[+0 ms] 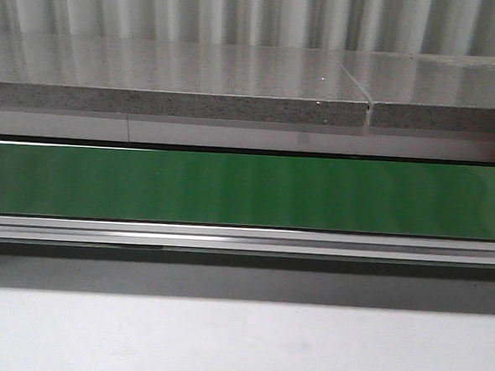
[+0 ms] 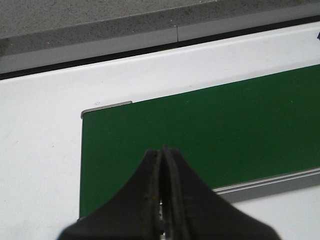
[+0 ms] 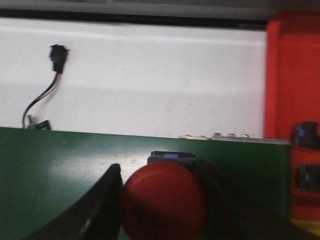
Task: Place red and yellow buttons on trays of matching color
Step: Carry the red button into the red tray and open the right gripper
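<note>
Belt: green conveyor belt [image 1: 247, 190] runs across the front view, bare along the whole stretch visible there; neither arm shows in that view.
Left gripper: left gripper [image 2: 161, 165] hangs over one end of the belt, its two dark fingers pressed together with nothing between them.
Right gripper: right gripper [image 3: 162, 195] has its fingers spread on either side of a red button [image 3: 162, 202]; the fingers sit just beside the rounded cap, and the blurred picture does not settle whether they press on it or merely flank it.
Red button: it sits low in the right wrist view above the green belt, with a small dark block [image 3: 171, 157] just behind it, likely the button's own base. Whether it rests on the belt or is lifted off it cannot be told.
Red tray: a bright red tray [image 3: 292, 75] stands beside the belt's end, near the button but apart from it. Dark items [image 3: 306, 135] lie against it; what they are is too blurred to say.
Yellow parts: a strip of yellow [image 3: 305, 227] shows at the lower corner of the right wrist view, possibly the yellow tray; no yellow button can be seen anywhere.
Other: a small black connector on thin wires [image 3: 56, 52] lies on the white surface [image 3: 160, 75] beyond the belt.
Progress: judged early or midway. The red button is at the gripper but not on the red tray, so its placement remains to do, and nothing shows a yellow button delivered.
</note>
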Controlling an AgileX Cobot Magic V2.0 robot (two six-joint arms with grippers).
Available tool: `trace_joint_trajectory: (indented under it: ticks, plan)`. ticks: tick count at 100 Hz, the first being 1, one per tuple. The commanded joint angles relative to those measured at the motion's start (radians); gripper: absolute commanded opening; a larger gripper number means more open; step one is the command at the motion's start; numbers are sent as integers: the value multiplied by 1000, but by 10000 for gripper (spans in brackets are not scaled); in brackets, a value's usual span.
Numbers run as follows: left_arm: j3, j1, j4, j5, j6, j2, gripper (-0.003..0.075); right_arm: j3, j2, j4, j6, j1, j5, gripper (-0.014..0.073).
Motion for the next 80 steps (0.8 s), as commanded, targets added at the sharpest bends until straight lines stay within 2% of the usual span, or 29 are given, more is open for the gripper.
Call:
trace_joint_trajectory:
  ticks: [1,27,45,80]
  plan:
    - [-27,-7,-12,-70,-11,-4,-21,-32,-42,17,34,-74,-60,119]
    - [-27,-7,-12,-70,-11,-4,-21,-32,-33,17,186,-281,-156,119]
    - [-27,-7,-12,-70,-11,-4,-21,-32,4,17,272,-372,-197,119]
    - [-27,-7,-12,-70,-11,-4,-21,-34,147,24,303,-405,-323,119]
